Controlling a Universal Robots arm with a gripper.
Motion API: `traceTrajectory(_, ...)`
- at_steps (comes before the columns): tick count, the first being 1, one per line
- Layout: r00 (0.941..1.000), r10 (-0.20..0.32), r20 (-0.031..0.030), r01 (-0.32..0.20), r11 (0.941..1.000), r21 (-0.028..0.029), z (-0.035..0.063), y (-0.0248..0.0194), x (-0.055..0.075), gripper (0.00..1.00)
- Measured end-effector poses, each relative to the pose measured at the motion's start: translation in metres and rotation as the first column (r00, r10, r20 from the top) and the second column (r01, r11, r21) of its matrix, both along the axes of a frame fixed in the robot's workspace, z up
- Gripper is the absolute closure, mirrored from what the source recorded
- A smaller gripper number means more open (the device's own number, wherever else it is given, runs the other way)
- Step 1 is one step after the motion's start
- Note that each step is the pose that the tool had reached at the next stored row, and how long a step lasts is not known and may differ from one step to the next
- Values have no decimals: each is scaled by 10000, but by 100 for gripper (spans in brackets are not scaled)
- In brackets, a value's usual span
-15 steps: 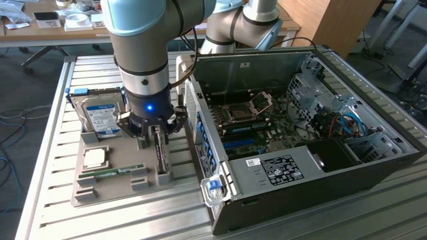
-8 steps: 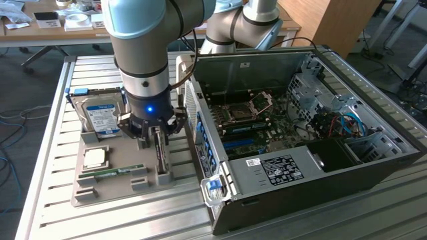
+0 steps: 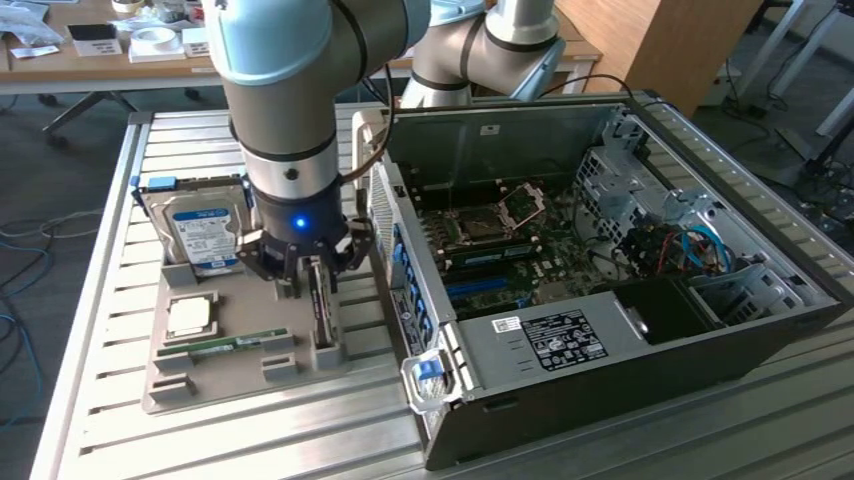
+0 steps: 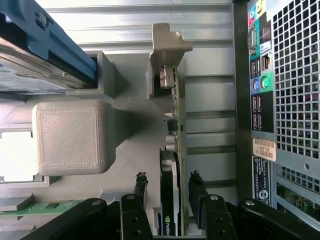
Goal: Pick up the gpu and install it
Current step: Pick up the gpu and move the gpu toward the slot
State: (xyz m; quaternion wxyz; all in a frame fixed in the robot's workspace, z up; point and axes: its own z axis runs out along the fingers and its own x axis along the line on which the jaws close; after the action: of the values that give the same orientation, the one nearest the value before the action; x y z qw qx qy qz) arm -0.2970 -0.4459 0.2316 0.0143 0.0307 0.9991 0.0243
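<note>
The gripper (image 3: pixel 310 285) (image 4: pixel 168 182) hangs low over the grey fixture tray (image 3: pixel 227 385). Its jaws are spread and straddle the gpu (image 3: pixel 322 312) (image 4: pixel 170 165), with a gap showing on each side in the wrist view. The gpu stands on edge in its tray slot, between the hard drive (image 3: pixel 207 230) and the open computer case (image 3: pixel 641 330).

You are getting bright, even light in the exterior view: the metal table (image 3: pixel 107 420) is throwing back a pale sheen, and the open computer case (image 3: pixel 641 390) is shading its interior. In the wrist view, the area beside the grey block (image 4: pixel 70 137) is blowing out to white, and the block is casting a soft shadow.
</note>
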Motion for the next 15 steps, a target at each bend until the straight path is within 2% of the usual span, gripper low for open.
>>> traceTrajectory(15,10000,0,2,0,10000,2,-42,16,0,53)
